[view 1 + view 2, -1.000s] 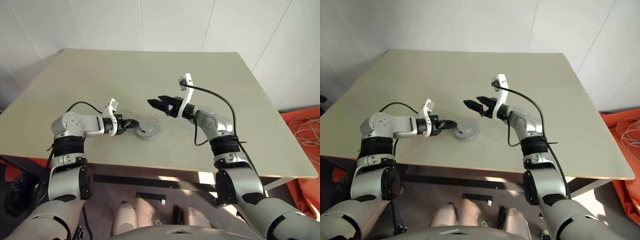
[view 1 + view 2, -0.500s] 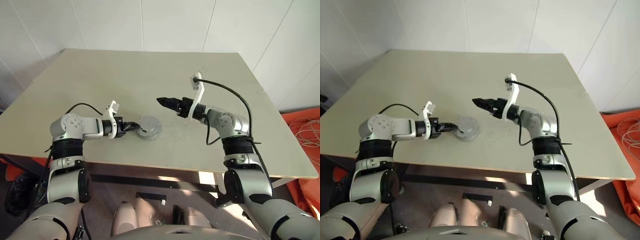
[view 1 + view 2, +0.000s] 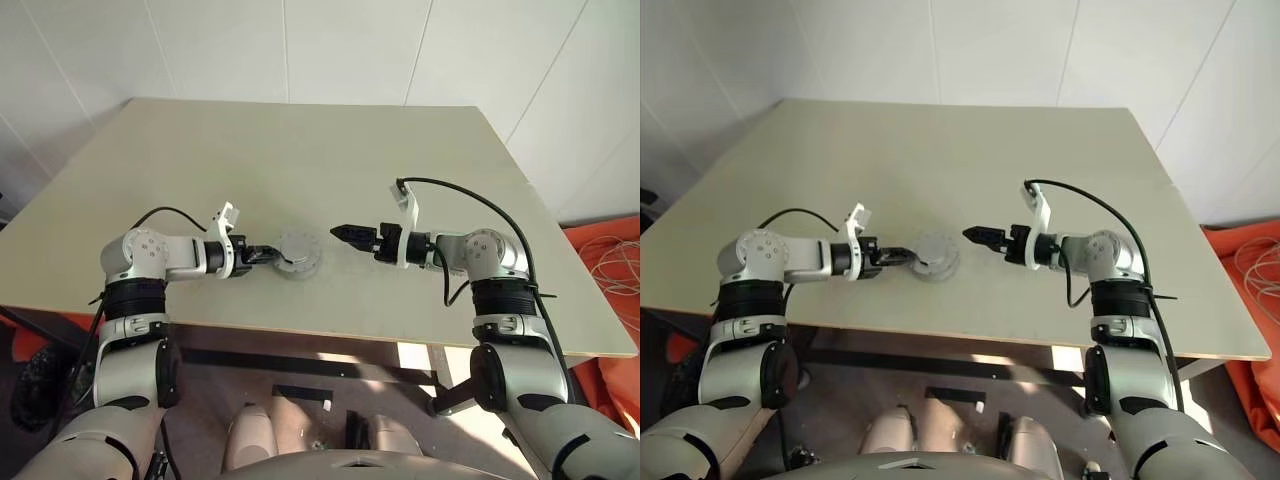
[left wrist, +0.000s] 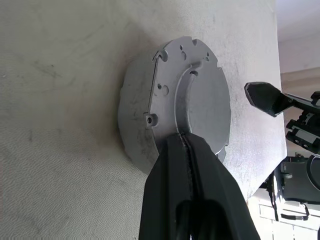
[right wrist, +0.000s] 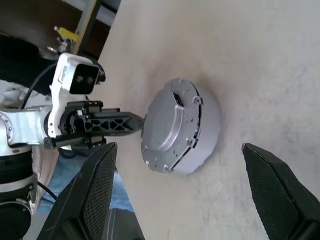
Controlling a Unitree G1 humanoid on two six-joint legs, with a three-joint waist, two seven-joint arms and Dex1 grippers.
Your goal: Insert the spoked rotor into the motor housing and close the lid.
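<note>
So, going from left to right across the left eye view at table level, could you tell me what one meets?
Left gripper, shut, its tips at the motor's edge → closed motor housing with the lid on top → bare table → right gripper, open, pointing at the motor.

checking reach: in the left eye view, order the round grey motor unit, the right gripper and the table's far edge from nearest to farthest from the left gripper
1. The round grey metal motor unit, lid on, at the left gripper's shut tips, mid-table.
2. The right gripper, open, just past the unit on its right side.
3. The beige table's far edge, by the white wall.
</note>
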